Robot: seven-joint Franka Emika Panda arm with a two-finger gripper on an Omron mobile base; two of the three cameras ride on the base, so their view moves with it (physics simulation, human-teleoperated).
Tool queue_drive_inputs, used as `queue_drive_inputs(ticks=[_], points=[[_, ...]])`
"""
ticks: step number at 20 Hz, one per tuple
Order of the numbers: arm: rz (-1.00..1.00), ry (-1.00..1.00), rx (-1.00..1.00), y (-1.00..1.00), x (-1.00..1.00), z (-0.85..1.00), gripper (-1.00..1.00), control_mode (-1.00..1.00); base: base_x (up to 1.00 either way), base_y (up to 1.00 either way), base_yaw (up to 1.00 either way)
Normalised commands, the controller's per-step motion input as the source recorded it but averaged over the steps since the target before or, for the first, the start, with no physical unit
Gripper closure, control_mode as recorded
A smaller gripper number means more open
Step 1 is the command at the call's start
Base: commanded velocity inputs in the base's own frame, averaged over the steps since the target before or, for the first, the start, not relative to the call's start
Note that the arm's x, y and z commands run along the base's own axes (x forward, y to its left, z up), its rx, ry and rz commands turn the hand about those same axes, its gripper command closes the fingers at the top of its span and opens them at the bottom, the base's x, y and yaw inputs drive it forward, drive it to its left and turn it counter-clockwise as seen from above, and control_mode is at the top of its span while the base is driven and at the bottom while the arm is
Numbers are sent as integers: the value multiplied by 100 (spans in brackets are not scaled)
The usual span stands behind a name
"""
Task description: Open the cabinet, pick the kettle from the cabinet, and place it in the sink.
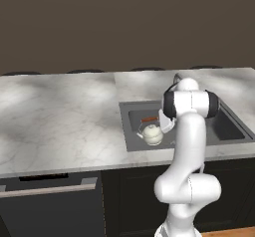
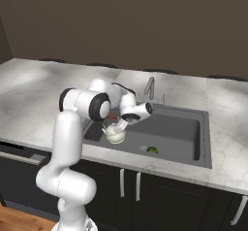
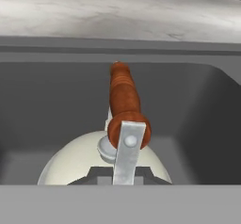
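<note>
the kettle (image 1: 153, 134) sits inside the sink (image 1: 234, 126), toward its nine o'clock end in the left base view, its reddish-brown wooden bar (image 3: 124, 103) running up toward twelve o'clock in the hand view. the gripper (image 2: 117, 126) reaches down at the kettle's top in the right base view; its jaws are drawn almost fully together, and whether they pinch the handle cannot be told, since the fingertips are hidden. the slim silver faucet (image 2: 150, 88) stands on the marble rim at the sink's twelve o'clock edge. a small green thing (image 2: 152, 150) lies on the basin floor near six o'clock.
</note>
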Motion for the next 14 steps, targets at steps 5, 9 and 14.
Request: queue_drive_inputs(ticks=[5, 9, 14], points=[[0, 0, 0, -1, 9, -18, 100, -100, 0, 0, 0], [0, 0, 0, -2, 5, -18, 100, -100, 0, 0, 0], [0, 0, 0, -4, 7, -17, 100, -100, 0, 0, 0]])
